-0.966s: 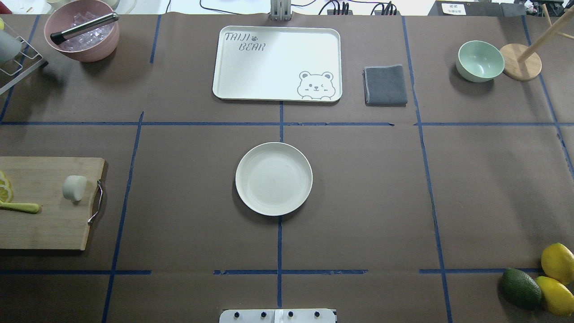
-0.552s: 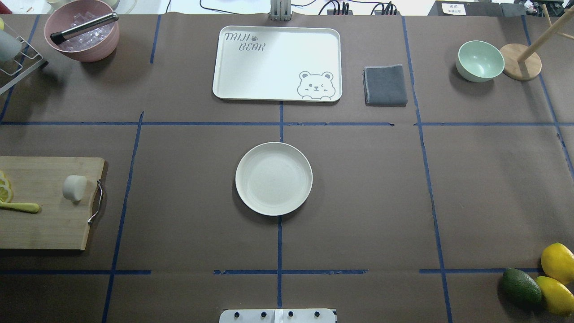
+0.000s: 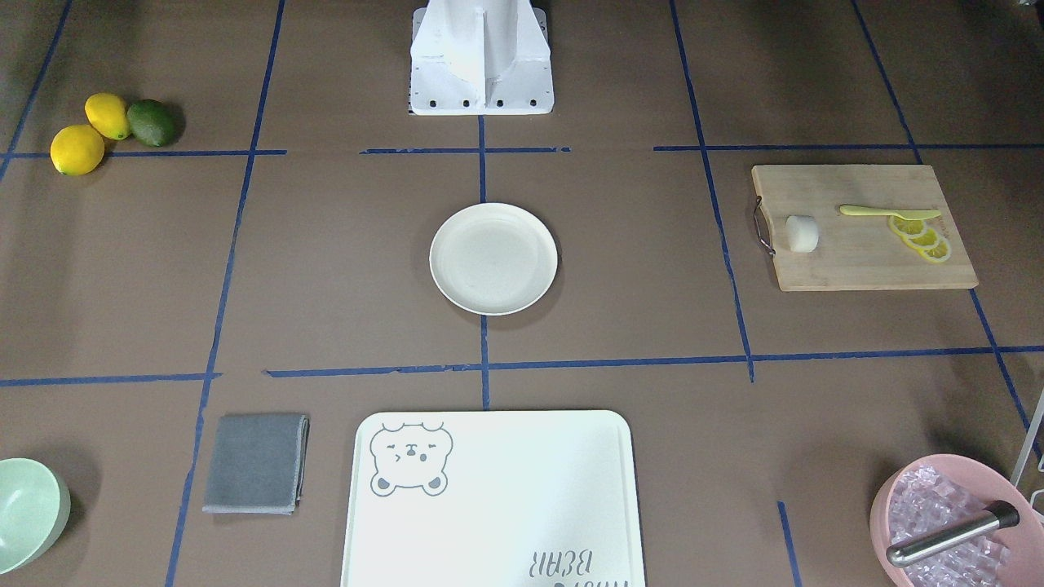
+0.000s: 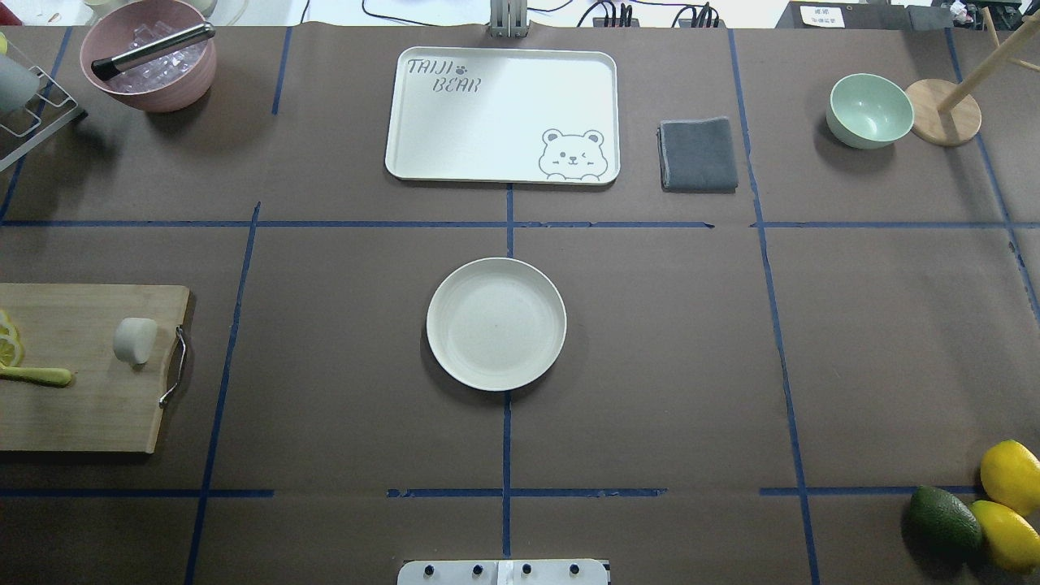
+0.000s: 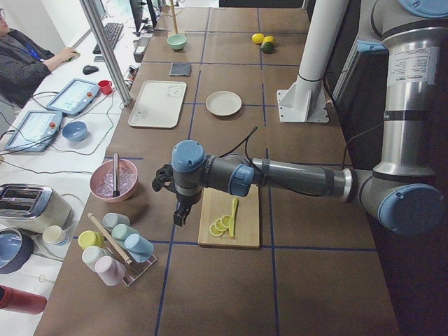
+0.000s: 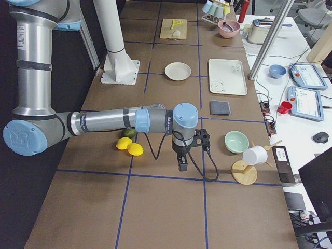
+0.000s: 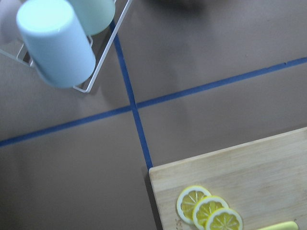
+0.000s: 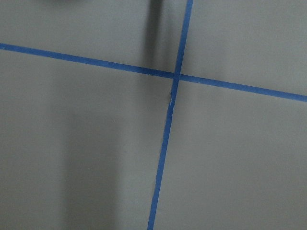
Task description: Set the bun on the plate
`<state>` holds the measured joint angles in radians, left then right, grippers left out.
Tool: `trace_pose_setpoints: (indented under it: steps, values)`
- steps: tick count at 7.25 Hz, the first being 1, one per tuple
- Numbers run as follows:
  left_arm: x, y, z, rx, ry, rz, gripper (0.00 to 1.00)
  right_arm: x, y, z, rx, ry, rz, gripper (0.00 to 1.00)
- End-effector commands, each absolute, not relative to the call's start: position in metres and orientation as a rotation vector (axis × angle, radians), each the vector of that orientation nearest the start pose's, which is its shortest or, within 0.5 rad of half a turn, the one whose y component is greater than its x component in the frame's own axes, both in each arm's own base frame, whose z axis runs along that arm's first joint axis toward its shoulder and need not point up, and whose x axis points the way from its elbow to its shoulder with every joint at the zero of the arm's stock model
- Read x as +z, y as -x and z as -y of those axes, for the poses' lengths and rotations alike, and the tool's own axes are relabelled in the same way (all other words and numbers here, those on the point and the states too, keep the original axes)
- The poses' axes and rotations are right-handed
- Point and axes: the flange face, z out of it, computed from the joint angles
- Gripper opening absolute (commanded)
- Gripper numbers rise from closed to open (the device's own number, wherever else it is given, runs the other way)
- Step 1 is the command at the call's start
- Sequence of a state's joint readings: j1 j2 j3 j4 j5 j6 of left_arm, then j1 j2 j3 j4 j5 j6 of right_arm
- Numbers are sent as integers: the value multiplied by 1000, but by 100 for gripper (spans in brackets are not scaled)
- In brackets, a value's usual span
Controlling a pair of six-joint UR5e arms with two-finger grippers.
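Your left arm's the obvious pick here. The bun [image 4: 135, 340] sits on the cutting board [image 4: 81, 406] at its handle end, the side nearest the plate [image 4: 496, 323], which is bare mid-surface. The left pincer [image 5: 180, 213] hangs near the board's opposite end by the lemon slices [image 7: 208, 213], so the bun lies inward along the board from it. The right pincer [image 6: 182, 165] is way off. Both are fully open, but I can't tell which way the bun's long axis runs.
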<state>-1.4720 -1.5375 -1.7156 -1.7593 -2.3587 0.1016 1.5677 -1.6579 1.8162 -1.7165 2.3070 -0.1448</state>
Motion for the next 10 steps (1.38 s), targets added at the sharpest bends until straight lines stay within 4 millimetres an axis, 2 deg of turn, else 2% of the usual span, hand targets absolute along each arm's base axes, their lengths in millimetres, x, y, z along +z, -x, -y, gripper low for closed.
trace_pose_setpoints:
  steps: [1,3,5,6,8,10]
  values:
    - [561,-81,494,317,-228,-833,100,596,-64,452,-134,-60,736,100]
    - [540,-144,483,122,-169,-864,100,595,-64,452,-127,-59,744,100]
    - [530,-217,459,65,-164,-838,100,593,-62,452,-126,-61,762,100]
    - [530,-244,448,66,-163,-822,100,594,-62,451,-125,-58,765,100]
    - [531,-273,431,114,-135,-830,100,594,-62,452,-125,-59,765,100]
    - [537,-280,421,131,-114,-824,98,595,-62,451,-126,-57,765,100]
